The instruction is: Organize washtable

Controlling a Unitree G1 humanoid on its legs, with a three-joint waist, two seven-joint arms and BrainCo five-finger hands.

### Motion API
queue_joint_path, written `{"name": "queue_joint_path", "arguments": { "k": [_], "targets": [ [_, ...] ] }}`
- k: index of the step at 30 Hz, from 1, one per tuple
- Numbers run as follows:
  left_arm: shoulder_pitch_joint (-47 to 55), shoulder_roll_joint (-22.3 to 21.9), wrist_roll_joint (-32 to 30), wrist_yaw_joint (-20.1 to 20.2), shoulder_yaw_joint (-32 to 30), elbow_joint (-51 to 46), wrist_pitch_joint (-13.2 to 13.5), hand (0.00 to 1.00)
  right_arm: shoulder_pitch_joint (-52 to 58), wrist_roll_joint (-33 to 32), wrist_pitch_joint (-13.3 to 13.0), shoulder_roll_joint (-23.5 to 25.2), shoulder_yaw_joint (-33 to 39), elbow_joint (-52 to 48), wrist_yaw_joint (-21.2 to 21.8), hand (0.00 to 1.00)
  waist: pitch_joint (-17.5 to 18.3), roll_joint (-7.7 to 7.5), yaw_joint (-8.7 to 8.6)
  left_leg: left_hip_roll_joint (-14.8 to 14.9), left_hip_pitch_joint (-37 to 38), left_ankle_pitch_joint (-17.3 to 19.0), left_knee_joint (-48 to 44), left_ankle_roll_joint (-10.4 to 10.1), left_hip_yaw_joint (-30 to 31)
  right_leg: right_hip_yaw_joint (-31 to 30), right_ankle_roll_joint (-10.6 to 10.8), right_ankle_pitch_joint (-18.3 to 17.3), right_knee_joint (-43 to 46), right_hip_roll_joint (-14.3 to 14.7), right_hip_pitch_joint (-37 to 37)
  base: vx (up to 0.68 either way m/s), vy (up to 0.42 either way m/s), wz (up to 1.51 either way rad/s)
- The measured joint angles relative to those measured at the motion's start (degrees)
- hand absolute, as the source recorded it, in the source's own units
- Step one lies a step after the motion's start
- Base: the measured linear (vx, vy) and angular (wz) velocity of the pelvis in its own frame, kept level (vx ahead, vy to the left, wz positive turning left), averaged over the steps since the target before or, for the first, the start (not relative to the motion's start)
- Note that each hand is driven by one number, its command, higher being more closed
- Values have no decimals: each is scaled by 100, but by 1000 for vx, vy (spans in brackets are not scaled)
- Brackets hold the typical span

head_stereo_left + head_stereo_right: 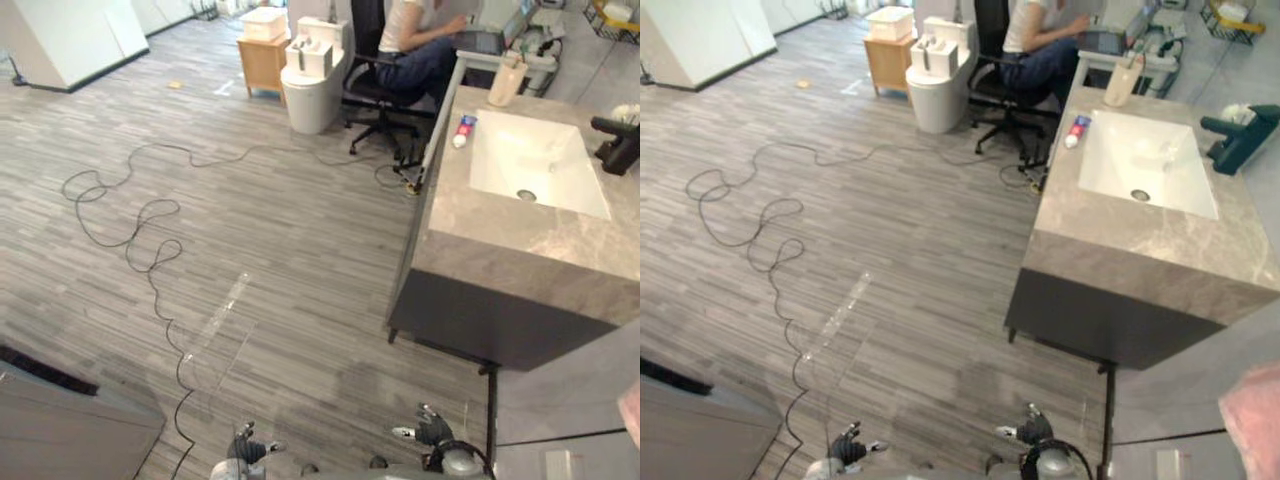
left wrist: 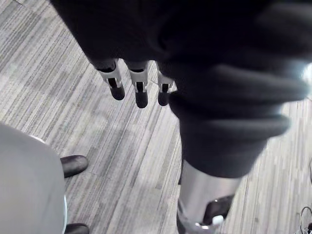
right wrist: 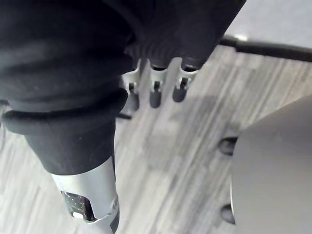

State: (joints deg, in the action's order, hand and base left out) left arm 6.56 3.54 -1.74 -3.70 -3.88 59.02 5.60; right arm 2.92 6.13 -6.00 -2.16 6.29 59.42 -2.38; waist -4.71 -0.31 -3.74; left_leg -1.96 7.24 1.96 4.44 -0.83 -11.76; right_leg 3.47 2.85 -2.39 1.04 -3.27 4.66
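Note:
The washtable [image 1: 500, 235] is a grey marble counter with a white sink [image 1: 535, 160], standing ahead on my right. On it lie a white tube with a red and blue end [image 1: 463, 130], a beige cup [image 1: 506, 82] at the far corner, and a dark teal faucet beside the sink's right rim. My left hand [image 1: 245, 445] and right hand [image 1: 430, 430] hang low by my sides, far from the counter. Each is open and holds nothing, with straight fingers over the wood floor in the left wrist view [image 2: 140, 87] and the right wrist view [image 3: 156, 90].
A person sits on a black office chair [image 1: 385, 85] at a desk behind the washtable. A white toilet and a small wooden table [image 1: 263, 60] stand further left. Something pink [image 1: 1252, 415] shows at the lower right edge.

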Motion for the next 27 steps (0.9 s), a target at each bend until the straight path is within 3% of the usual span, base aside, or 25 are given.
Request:
{"name": "queue_joint_path", "arguments": {
  "k": [2,5,6,7,8,9,10,11,12,14,16,17,18,21,24,25,27],
  "targets": [
    [-11,21,5,15,40,-7,11,0,38,-160,20,77,288,3,-18,0,-40,-60,13,0,6,161,-314,-246,-53,148,10,5,-88,-70,239,-38,-16,24],
    [-97,80,3,108,185,-5,46,0,48,-230,28,68,452,-1,-17,0,-135,-48,69,1,-180,198,-650,-294,-112,442,27,-17,-55,-134,312,-69,-26,42],
    [-143,93,3,116,205,-8,48,0,49,-236,28,67,458,-4,-18,0,-184,-51,71,24,-267,323,-734,-440,-193,552,23,-34,-26,-159,308,-96,-19,81],
    [-190,88,4,123,222,-22,50,0,42,-277,18,48,502,-24,-22,0,-267,-43,70,300,-379,730,-940,-355,-1002,812,13,-43,8,-195,294,-111,-17,103],
    [-199,89,4,120,233,-38,53,0,19,-281,20,25,502,-37,-36,0,-347,-49,58,571,-461,774,-1169,-415,-1811,1056,61,-142,139,-291,222,-103,0,109],
    [-205,81,3,118,255,-29,45,0,6,-281,20,-24,505,-43,-45,0,-391,-26,34,699,-482,772,-1292,-410,-2092,1170,67,-201,248,-326,191,-41,48,116],
    [-214,62,20,116,309,-42,40,0,-27,-278,24,-132,504,-67,-59,0,-487,104,-5,850,-491,661,-1475,-301,-2411,1350,147,-362,473,-404,191,-61,146,100],
    [-215,45,70,112,304,-53,40,0,-29,-270,28,-212,494,-61,-76,0,-540,124,41,753,-485,626,-1465,-163,-2256,1424,216,-478,602,-503,196,-43,162,82],
    [-210,46,91,113,304,-53,41,0,-27,-265,54,-225,488,-50,-82,0,-530,134,87,679,-468,635,-1400,-167,-2196,1447,260,-508,619,-547,203,-11,177,47],
    [-209,47,98,121,295,-46,41,0,-28,-263,94,-219,495,-24,-79,0,-532,119,108,490,-454,693,-1295,-27,-2079,1565,358,-703,763,-715,184,77,122,33],
    [-202,49,94,140,181,-43,31,0,-21,-258,108,-204,493,-44,-80,0,-504,9,97,241,-428,846,-1329,203,-1945,1709,667,-1039,1290,-1075,96,127,159,40],
    [-202,48,82,151,181,-37,30,0,-4,-252,138,-203,493,-26,-71,0,-505,-48,66,107,-365,889,-1262,277,-1830,1718,718,-1112,1772,-1222,57,158,181,52],
    [-204,65,70,161,199,-9,-7,0,2,-256,140,-241,505,-97,-33,0,-514,-18,12,46,-269,941,-1264,370,-1617,1445,515,-1152,3133,-1423,-569,153,130,57],
    [-220,151,72,174,158,14,-30,0,4,-216,132,-241,476,-186,-15,0,-582,-16,-91,156,-12,949,-1204,404,-1417,721,279,-1540,3921,-1025,-1227,246,74,55],
    [-226,196,66,182,146,33,-33,0,10,-196,137,-253,450,-183,-9,0,-631,-29,-85,376,296,991,-1088,262,-1254,777,96,-1560,3471,-523,-1674,303,-12,35],
    [-226,188,67,205,146,57,-29,0,47,-175,138,-258,444,-184,-11,0,-628,-34,-90,404,407,1005,-992,123,-1189,781,11,-1431,3078,-368,-1850,398,-84,37],
    [-223,145,67,220,52,103,-24,0,195,-150,133,-217,448,-187,-11,0,-619,-110,-92,304,583,1101,-900,-42,-1073,767,-219,-814,2486,-285,-1923,396,-118,48]
  ]
}}
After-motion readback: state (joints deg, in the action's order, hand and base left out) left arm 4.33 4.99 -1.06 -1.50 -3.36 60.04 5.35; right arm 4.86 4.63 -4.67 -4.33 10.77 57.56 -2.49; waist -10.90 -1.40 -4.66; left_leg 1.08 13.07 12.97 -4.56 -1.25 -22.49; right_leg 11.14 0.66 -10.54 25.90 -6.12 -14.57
